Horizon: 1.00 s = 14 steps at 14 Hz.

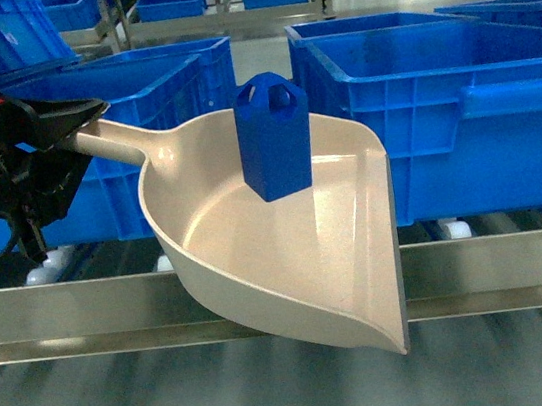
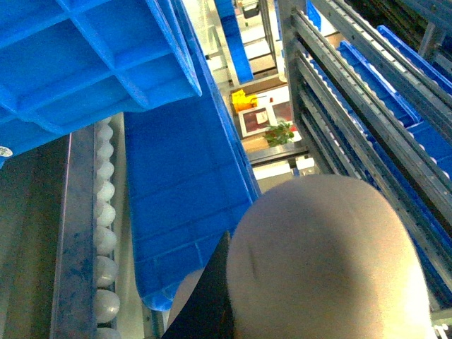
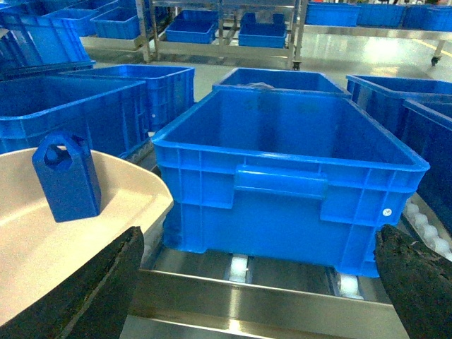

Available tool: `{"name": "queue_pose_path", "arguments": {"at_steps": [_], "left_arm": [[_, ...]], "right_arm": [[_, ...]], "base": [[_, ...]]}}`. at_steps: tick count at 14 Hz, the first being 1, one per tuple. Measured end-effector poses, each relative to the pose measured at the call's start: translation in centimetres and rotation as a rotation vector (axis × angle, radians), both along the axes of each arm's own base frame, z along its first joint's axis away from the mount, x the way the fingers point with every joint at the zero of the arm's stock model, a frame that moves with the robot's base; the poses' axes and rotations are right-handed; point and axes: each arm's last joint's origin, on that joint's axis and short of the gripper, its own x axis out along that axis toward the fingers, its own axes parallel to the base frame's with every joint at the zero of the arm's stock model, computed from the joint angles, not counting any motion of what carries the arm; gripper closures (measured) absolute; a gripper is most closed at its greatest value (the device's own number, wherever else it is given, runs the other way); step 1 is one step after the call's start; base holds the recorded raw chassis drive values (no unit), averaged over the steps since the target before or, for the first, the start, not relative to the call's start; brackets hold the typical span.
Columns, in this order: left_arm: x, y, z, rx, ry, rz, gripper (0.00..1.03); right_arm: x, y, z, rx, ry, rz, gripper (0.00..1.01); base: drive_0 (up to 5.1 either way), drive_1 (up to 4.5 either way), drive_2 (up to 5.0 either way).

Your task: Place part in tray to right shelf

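Note:
A blue block-shaped part (image 1: 275, 137) with a loop on top stands upright inside a beige scoop-shaped tray (image 1: 291, 271). My left gripper (image 1: 75, 138) is shut on the tray's handle at the left and holds it in the air above the shelf's front rail. In the left wrist view the tray's underside (image 2: 325, 261) fills the lower right beside one black finger (image 2: 208, 304). My right gripper (image 3: 258, 282) is open and holds nothing, its two dark fingers wide apart. In the right wrist view the part (image 3: 66, 176) and the tray (image 3: 28, 233) lie to its left.
A large blue bin (image 1: 449, 107) sits on the roller shelf at the right, also seen as the bin (image 3: 289, 169) straight ahead of my right gripper. Another blue bin (image 1: 140, 131) stands behind the tray's handle. A steel front rail (image 1: 502, 266) runs across, with white rollers (image 3: 239, 267) behind it.

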Motion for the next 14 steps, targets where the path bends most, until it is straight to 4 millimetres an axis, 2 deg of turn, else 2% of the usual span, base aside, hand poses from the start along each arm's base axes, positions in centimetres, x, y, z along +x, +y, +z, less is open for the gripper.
{"name": "queue_pose_path", "arguments": {"at_steps": [14], "left_arm": [[0.0, 0.0, 0.0, 0.0, 0.0, 0.0, 0.87]], "right_arm": [[0.0, 0.0, 0.0, 0.0, 0.0, 0.0, 0.03]], "base": [[0.0, 0.0, 0.0]]}}
